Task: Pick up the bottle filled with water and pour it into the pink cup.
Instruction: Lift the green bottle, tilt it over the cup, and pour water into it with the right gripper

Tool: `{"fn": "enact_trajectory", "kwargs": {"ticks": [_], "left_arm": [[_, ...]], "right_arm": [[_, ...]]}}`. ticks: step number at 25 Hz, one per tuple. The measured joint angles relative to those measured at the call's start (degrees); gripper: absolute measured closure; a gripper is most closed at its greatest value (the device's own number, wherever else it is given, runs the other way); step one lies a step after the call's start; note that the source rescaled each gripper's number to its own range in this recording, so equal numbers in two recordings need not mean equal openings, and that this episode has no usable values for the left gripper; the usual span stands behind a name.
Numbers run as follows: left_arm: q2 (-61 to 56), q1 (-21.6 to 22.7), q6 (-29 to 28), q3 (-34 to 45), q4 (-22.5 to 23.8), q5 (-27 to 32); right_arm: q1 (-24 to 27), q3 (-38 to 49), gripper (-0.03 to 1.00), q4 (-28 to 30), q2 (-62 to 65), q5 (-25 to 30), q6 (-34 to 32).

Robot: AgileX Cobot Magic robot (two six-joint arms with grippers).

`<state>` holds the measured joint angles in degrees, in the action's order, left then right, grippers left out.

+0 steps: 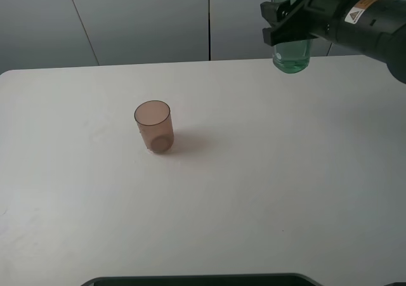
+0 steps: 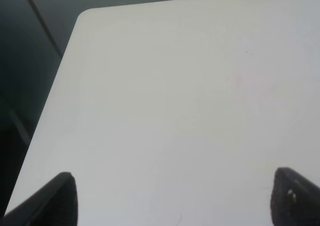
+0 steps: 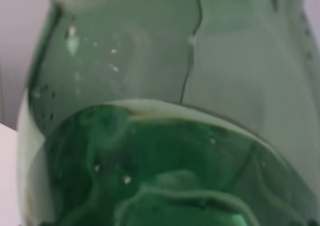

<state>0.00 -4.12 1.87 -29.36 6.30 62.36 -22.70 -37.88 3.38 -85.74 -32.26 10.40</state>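
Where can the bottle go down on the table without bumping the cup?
Nearly all the table is bare. Biggest patch: from the pink cup across to the right edge, near the bottle held up by the right end effector. Left of the cup and the front strip are free too. Only the cup's own spot is taken.

The high camera looked down on the table [image 1: 266, 191]. The left wrist camera faced one table corner from lower; the right sat right against the bottle [image 3: 150, 85].
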Motion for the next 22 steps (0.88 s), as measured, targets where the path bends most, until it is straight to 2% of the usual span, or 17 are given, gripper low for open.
{"fn": "enact_trajectory", "kwargs": {"ticks": [4, 11, 22], "left_arm": [[0.0, 0.0, 0.0, 0.0, 0.0, 0.0], [0.0, 0.0, 0.0, 0.0, 0.0, 0.0], [0.0, 0.0, 0.0, 0.0, 0.0, 0.0]], "right_arm": [[-3.19, 0.0, 0.94, -0.24, -3.21, -0.37, 3.83], [-7.22, -0.12, 0.94, -6.61, -11.94, -1.62, 14.76], [-10.47, -5.85, 0.94, -12.7, -18.89, -2.79, 29.18]]}}
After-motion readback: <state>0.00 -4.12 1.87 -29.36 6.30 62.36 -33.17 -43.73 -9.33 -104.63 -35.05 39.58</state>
